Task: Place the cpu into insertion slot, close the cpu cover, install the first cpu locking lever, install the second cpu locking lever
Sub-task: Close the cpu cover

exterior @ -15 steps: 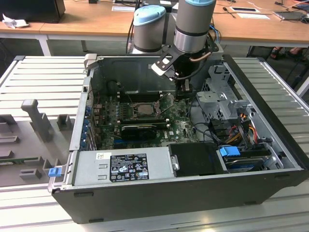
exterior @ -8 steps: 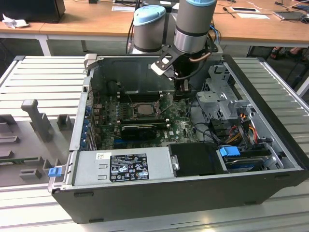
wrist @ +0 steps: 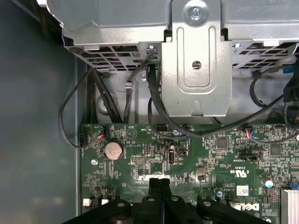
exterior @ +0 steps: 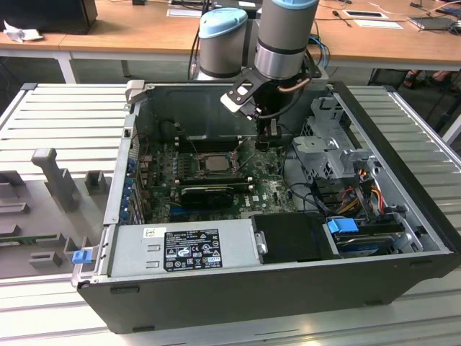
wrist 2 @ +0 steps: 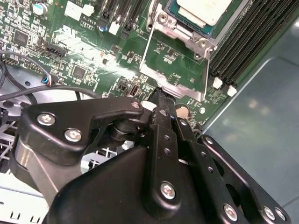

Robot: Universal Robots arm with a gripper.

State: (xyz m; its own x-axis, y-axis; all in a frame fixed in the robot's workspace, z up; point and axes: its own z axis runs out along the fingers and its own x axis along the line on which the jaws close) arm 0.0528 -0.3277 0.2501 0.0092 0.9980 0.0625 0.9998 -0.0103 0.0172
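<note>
Pale beige-silver square cpu [wrist 2: 205, 11] sits in the dark, silver-rimmed insertion slot [wrist 2: 164, 24] — step 1 done. Thin silvery-grey cpu cover [wrist 2: 174, 84] lies open — closing it and both levers are left, I judge. Black fingers [wrist 2: 163, 112] are pressed together, empty, at the cover's edge.

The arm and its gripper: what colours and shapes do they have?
The arm is a silver-grey tube with pale blue joint caps and a black ring. A cable curls by its wrist. The gripper is black, with flat linked bars and silver screws.
</note>
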